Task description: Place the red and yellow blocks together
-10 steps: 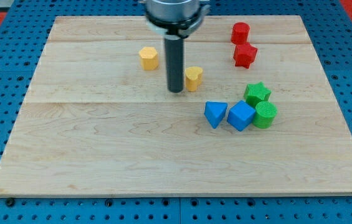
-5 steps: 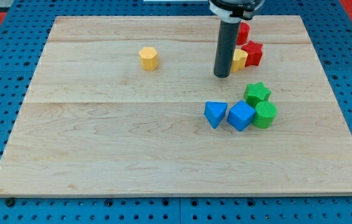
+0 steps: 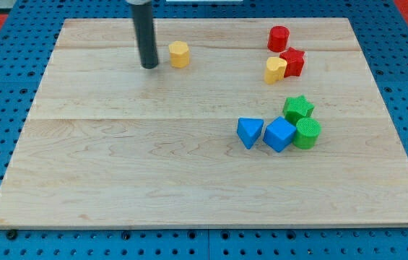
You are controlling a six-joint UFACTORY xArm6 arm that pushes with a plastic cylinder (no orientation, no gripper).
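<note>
My tip (image 3: 148,65) rests on the board at the view's upper left, just left of a yellow hexagonal block (image 3: 179,54). Whether they touch I cannot tell. A second yellow block (image 3: 275,70) lies at the upper right against the left side of a red star block (image 3: 292,62). A red cylinder block (image 3: 279,37) stands just above the star.
A green star block (image 3: 298,109), a green cylinder block (image 3: 307,133), a blue cube (image 3: 279,134) and a blue triangular block (image 3: 250,132) cluster at the right of the wooden board (image 3: 117,180). Blue pegboard surrounds the board.
My tip pushed a yellow block right against the red star, then swung left across the board. The yellow hexagonal block has shifted slightly up and right.
</note>
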